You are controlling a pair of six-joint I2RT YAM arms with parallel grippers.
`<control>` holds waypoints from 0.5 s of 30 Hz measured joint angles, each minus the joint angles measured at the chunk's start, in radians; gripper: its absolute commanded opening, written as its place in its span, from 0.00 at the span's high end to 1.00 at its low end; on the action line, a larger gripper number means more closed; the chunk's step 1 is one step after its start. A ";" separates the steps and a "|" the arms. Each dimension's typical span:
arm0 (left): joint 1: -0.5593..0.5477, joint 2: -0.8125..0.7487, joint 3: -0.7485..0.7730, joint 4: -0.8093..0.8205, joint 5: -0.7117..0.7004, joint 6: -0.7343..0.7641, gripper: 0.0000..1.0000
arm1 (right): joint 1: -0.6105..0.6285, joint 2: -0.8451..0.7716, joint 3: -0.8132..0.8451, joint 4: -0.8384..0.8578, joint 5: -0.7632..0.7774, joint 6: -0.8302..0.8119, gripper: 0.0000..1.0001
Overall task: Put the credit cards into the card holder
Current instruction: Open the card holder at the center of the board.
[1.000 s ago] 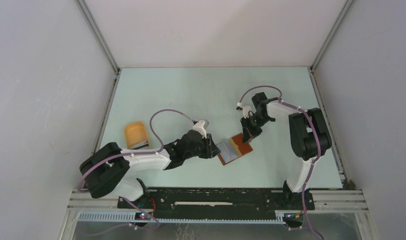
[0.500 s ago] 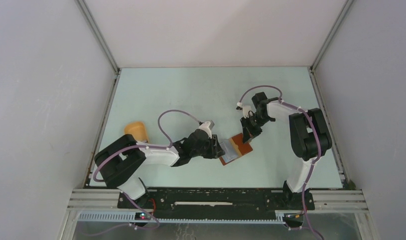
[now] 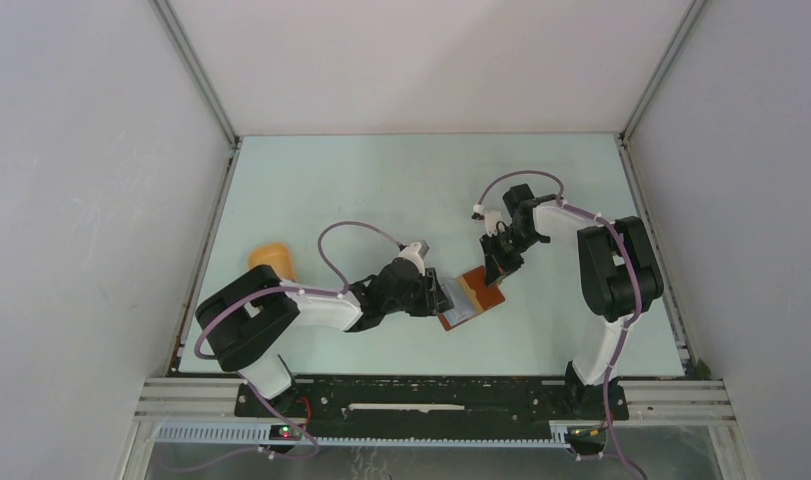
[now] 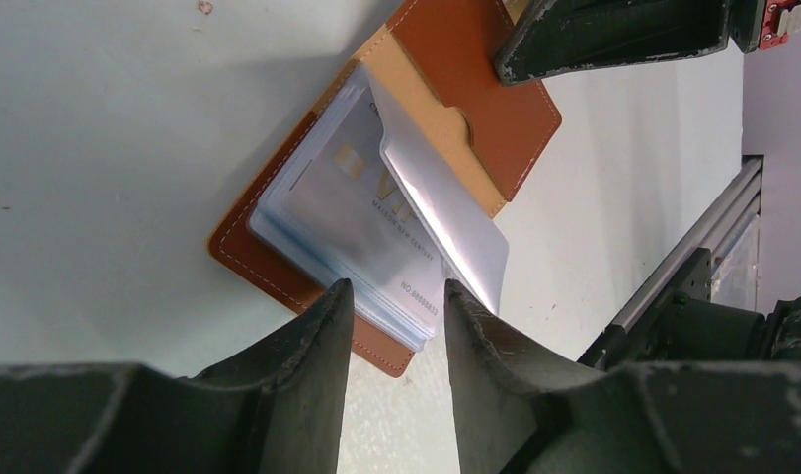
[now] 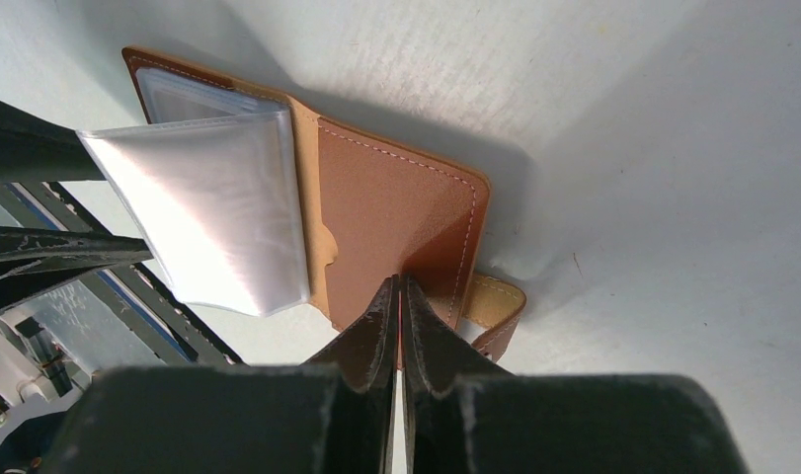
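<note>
holder (image 4: 472, 61) laid open mid-table (image 3: 381, 180), card (image 4: 352, 197) tucked in its sleeves (image 4: 445, 212). left gripper (image 4: 394, 293) held part-open at the sleeves' edge; right gripper (image 5: 401, 286) closed, apparently pinched on the cover (image 5: 386, 207).

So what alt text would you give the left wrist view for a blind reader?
An open brown card holder lies on a pale table, a pale credit card in its clear sleeves. The left gripper hovers with jaws apart at the sleeves' corner.
</note>
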 measured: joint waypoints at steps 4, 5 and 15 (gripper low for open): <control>0.000 0.000 0.000 0.000 -0.001 -0.013 0.55 | 0.000 0.000 0.000 -0.003 0.000 0.000 0.91; 0.000 0.000 0.000 0.000 0.000 -0.017 0.55 | 0.000 0.000 0.000 -0.004 0.000 0.000 0.91; 0.000 0.020 0.004 0.007 -0.001 -0.045 0.53 | 0.000 0.000 0.000 -0.006 0.000 0.000 0.90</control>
